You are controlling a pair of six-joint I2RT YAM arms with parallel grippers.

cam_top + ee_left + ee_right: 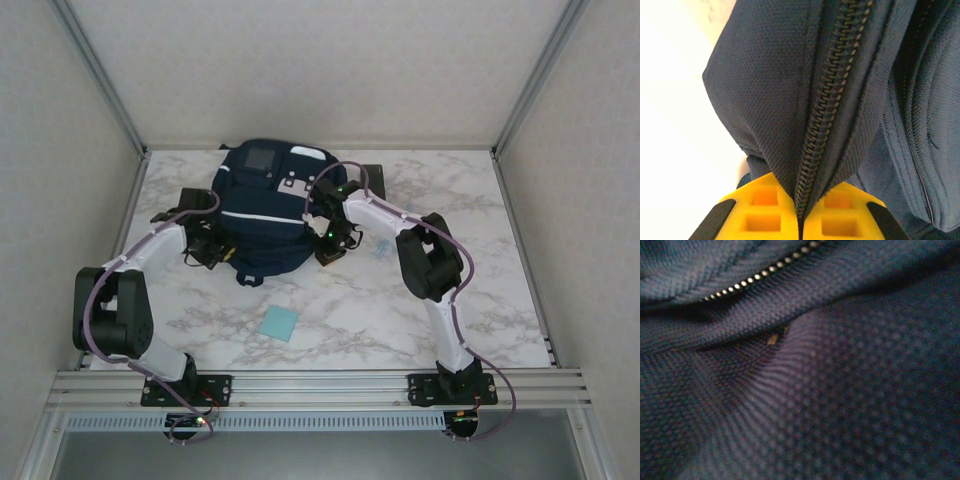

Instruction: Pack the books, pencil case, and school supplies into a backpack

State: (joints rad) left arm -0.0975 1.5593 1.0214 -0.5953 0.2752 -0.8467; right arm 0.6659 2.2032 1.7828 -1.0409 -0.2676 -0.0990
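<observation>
The marble table [420,320] fills the middle of the top view. The navy backpack [262,215] lies upper centre. Its long axis runs up and down the frame and its grey-patch end points to the top. The left gripper [214,247] presses on the backpack's left side; in the wrist view its yellow pads [765,215] are pinched together on a fold of fabric carrying the zipper [830,100]. The right gripper [333,243] sits closed at the backpack's right side; I cannot tell whether it holds fabric. The light-blue square pad [279,323] lies lower centre, apart from the backpack.
</observation>
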